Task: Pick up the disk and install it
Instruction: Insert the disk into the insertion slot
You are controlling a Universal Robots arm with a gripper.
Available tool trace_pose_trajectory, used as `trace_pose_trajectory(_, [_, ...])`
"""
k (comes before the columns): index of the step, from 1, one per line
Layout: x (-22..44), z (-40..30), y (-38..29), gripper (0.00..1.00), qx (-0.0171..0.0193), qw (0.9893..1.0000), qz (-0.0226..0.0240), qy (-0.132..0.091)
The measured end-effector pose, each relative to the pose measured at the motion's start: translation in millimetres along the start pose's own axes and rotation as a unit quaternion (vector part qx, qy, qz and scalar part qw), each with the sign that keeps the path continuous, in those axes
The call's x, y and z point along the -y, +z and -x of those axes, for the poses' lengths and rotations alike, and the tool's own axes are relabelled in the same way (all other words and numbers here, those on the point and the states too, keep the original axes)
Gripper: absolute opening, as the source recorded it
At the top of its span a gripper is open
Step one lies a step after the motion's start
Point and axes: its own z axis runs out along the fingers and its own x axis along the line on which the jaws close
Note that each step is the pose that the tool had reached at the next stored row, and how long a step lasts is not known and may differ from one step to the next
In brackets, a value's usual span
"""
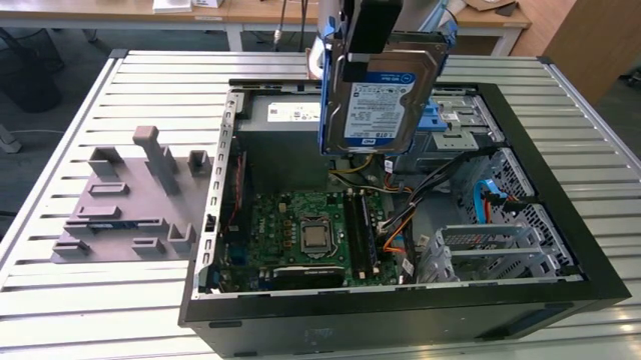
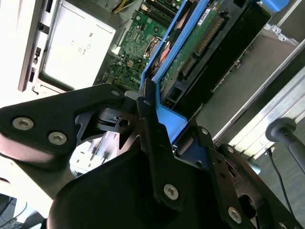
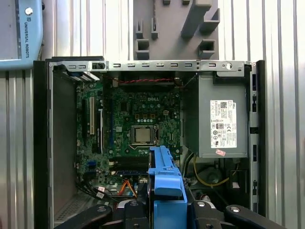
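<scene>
Open computer case (image 1: 401,304) sits on the table (image 1: 130,300), centre of the exterior view. The disk (image 1: 386,101) hangs over it at upper centre, clamped at its top end by the tool (image 1: 361,52). Judged risk: the lower edge snags loose cables (image 1: 440,180) and twists in the grip. Long axis is near vertical, label face toward the camera.

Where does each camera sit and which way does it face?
Exterior view: off the arm, looking down into the open black computer case; the tool holds the blue-framed silver hard disk above it.
First wrist view: on the arm, facing straight down past tool and disk onto the green motherboard.
Second wrist view: behind the tool, looking along the clamped disk.
Shared: both wrist views show the grey metal power-supply box.
</scene>
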Motion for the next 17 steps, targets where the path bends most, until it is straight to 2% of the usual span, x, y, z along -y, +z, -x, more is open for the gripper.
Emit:
trace_pose_trajectory(7, [0.6,-16.2,-0.1,0.37,0.0001,1.0,0.0,0.0])
trace_pose_trajectory(17, [1.1,-29.3,-0.1,0.37,-0.0005,1.0,-0.0001,0.003])
